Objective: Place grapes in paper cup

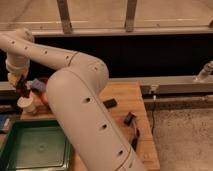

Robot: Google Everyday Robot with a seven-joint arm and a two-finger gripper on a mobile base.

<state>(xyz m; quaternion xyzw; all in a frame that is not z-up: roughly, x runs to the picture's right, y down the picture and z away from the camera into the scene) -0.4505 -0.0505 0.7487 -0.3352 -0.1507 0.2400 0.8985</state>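
Gripping grapes (22, 89), hand (20, 86) blurred.

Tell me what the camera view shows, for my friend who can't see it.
A big white robot arm reaches to the far left of a wooden table, with its gripper shut on a dark bunch of grapes just above a cream paper cup. A green tray sits at the front left, and small black things lie on the table.
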